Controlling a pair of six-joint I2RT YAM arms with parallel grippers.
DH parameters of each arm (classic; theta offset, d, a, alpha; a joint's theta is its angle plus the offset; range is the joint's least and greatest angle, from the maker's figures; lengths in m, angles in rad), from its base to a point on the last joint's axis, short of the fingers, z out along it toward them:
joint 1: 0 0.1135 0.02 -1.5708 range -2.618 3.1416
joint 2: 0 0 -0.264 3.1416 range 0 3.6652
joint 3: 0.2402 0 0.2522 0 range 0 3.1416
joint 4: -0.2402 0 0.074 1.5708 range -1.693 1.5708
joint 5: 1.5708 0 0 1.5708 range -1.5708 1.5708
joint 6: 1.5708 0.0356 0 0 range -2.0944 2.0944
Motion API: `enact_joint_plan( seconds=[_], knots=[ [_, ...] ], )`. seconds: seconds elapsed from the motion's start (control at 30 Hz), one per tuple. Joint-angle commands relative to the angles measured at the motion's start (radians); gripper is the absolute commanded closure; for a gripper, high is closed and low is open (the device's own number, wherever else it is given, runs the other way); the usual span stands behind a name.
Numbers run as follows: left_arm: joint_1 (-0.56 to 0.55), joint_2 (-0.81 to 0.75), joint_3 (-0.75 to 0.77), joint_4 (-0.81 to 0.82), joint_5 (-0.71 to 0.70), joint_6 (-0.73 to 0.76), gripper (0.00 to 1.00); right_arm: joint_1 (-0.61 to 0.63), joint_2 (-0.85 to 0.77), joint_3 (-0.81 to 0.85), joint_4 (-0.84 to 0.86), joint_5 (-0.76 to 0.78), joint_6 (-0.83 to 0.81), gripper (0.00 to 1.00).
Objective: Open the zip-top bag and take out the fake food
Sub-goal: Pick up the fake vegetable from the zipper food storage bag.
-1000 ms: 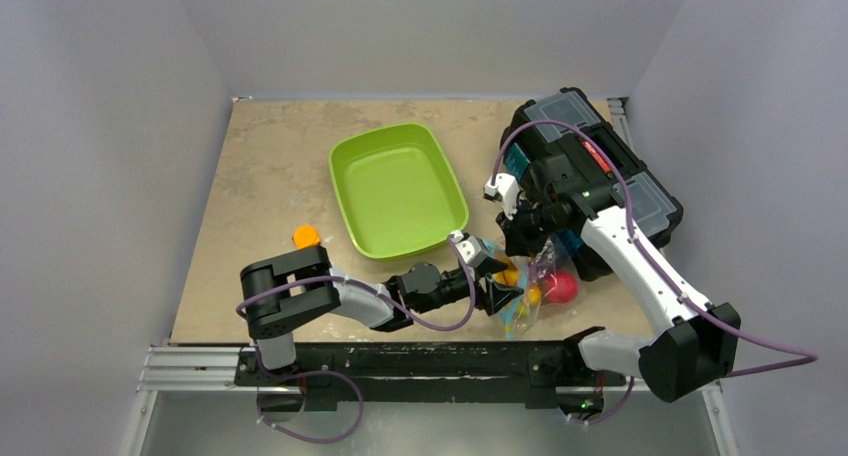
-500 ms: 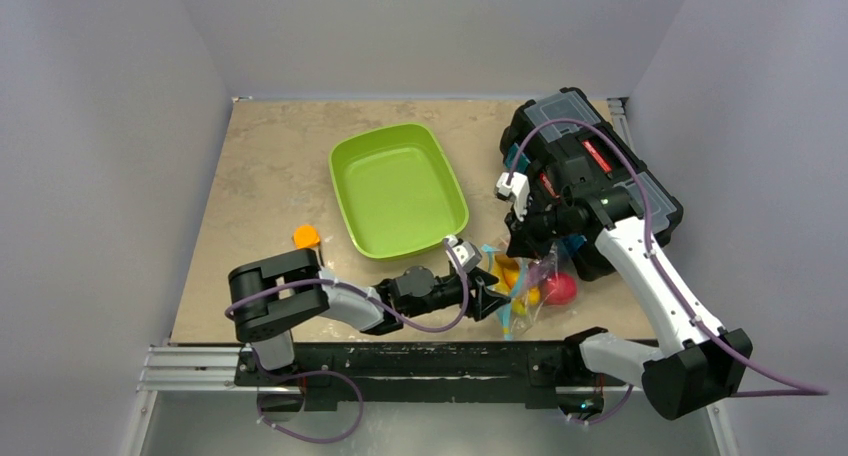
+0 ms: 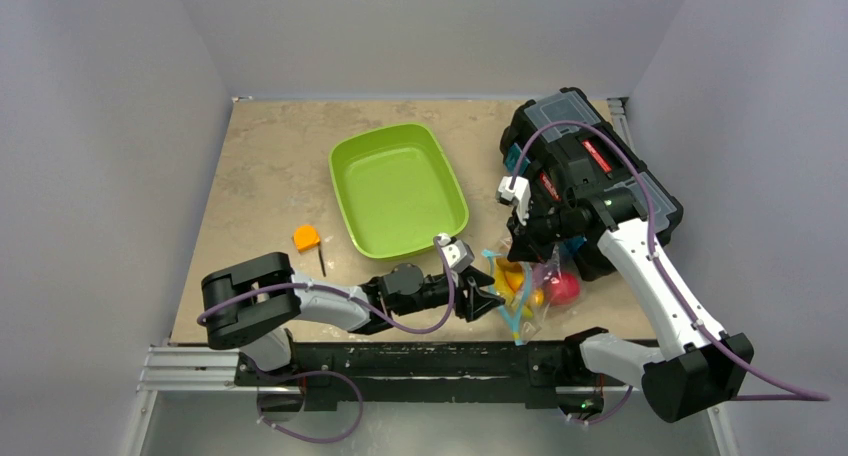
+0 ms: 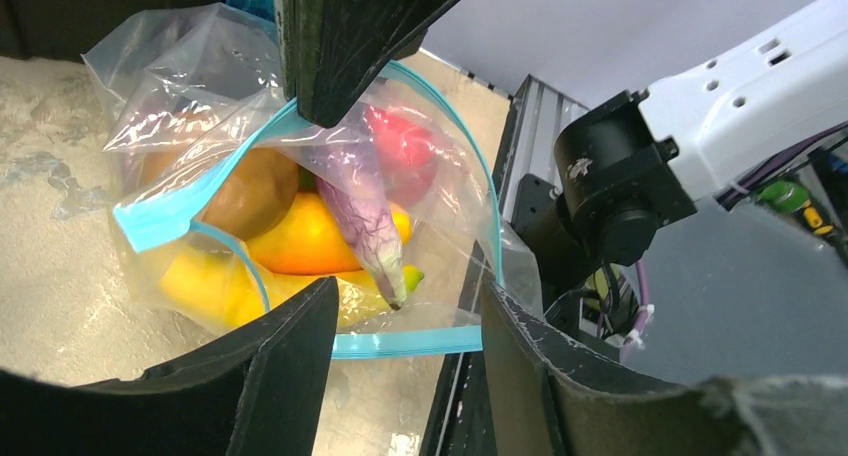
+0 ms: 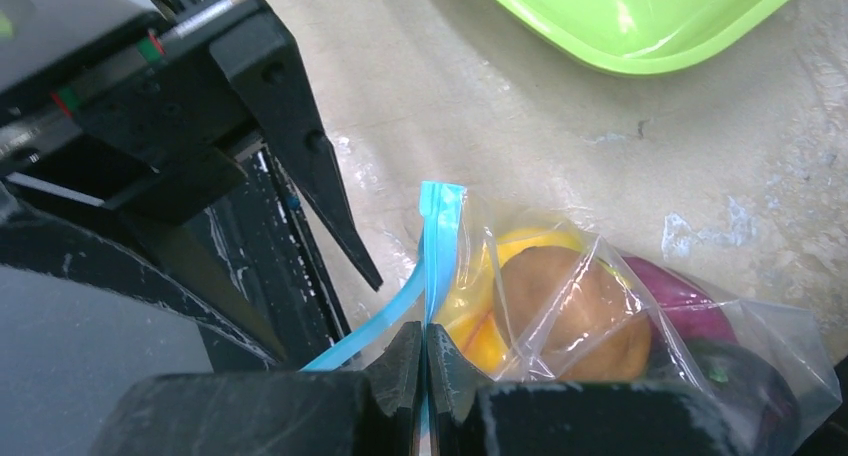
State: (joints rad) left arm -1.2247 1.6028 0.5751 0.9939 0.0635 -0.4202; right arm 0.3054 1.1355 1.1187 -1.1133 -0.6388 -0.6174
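Observation:
The zip-top bag (image 3: 530, 298) lies near the table's front edge, and its light blue zip strip (image 5: 440, 226) gapes open. My right gripper (image 5: 425, 354) is shut on the strip's upper lip and holds it up (image 4: 300, 116). My left gripper (image 4: 410, 316) stands open at the bag's mouth, with the lower strip (image 4: 400, 343) just ahead of its fingertips, unclamped. Fake food fills the bag: a brown piece (image 4: 250, 191), an orange piece (image 4: 310, 241), a purple eggplant (image 4: 365, 216), a red one (image 4: 410, 156) and a yellow one (image 4: 200, 276).
A green tray (image 3: 440, 166) sits mid-table behind the bag. A black toolbox (image 3: 590, 166) stands at the right, close behind my right arm. A small orange block with a black stick (image 3: 306, 239) lies left of the tray. The metal rail (image 3: 400, 361) runs just in front of the bag.
My left arm has drawn back to the left, uncovering the orange block's black stick, and its jaws have narrowed. The right gripper shifted slightly right, still holding the strip.

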Motion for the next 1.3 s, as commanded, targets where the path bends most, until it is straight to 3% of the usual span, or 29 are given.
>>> enact_joint_plan(
  seconds=[0.0,0.2,0.53,0.97,1.27],
  knots=[
    [-0.024,0.015,0.115,-0.119,0.036,0.097,0.49,-0.012,-0.022,0.059,-0.045,-0.090,-0.053,1.00],
    [-0.040,0.090,0.206,-0.169,0.043,0.060,0.57,-0.020,-0.023,0.059,-0.042,-0.093,-0.054,1.00],
    [-0.062,0.175,0.196,-0.070,-0.060,-0.089,0.57,-0.043,-0.012,0.062,-0.030,-0.099,-0.042,1.00],
    [-0.068,0.298,0.296,-0.058,-0.026,-0.150,0.57,-0.056,-0.011,0.049,-0.013,-0.124,-0.028,1.00],
    [-0.078,0.281,0.310,-0.141,-0.154,-0.118,0.55,-0.064,-0.015,0.047,-0.011,-0.126,-0.027,1.00]
  ],
)
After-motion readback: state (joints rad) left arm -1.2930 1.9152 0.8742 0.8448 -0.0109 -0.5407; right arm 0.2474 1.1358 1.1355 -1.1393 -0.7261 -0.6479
